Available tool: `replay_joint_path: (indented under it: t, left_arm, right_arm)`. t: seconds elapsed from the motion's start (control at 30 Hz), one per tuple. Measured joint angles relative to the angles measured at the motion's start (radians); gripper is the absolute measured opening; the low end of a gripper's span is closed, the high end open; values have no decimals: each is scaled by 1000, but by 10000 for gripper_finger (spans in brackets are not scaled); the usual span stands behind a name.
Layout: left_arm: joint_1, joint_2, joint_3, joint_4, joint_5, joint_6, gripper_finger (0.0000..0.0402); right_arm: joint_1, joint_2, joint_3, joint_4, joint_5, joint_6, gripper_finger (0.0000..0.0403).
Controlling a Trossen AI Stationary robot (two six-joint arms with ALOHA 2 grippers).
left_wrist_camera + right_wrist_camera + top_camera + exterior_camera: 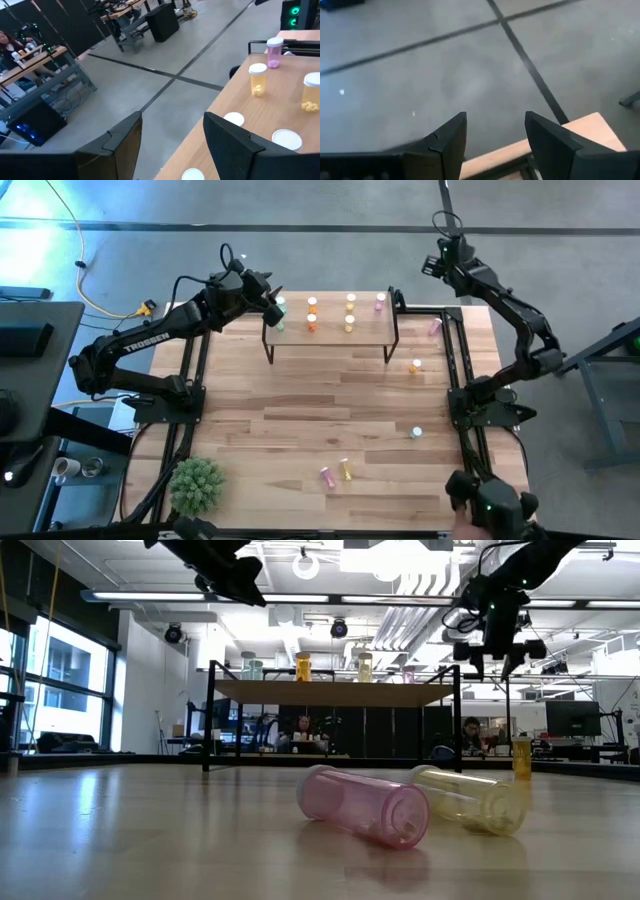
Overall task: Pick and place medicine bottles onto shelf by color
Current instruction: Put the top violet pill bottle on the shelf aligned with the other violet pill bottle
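Note:
The shelf stands at the far middle of the table on black legs. On its top stand green, orange and yellow bottles, with a pink one at its right end. My left gripper hovers open and empty above the shelf's left end, over white caps. My right gripper is open and empty, high beyond the table's far right corner. A pink bottle and a yellow bottle lie on their sides near the front edge.
More bottles are on the table to the right of the shelf: a pink one on its side, an orange one and a green one. A green plant sits at the near left corner. Black frame rails run along both table sides.

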Motion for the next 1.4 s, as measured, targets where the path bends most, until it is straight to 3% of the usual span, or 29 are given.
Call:
replay_joint_path:
  t: [0.37, 0.53, 0.9, 1.17, 1.4]
  left_arm:
    - [0, 0, 0, 0, -25, 0, 200]
    - [0, 0, 0, 0, -27, 3, 200]
    - [0, 0, 0, 0, -36, 3, 200]
    - [0, 0, 0, 0, -46, 3, 200]
    - [0, 0, 0, 0, -46, 3, 200]
  right_arm:
    - [-24, 70, 33, -82, -108, -127, 192]
    - [-39, 121, 107, -104, -186, -289, 192]
    - [-48, 257, 357, -383, -169, -500, 192]
    - [-65, 410, 403, -590, -121, -632, 192]
    - [-49, 444, 404, -591, -84, -712, 192]
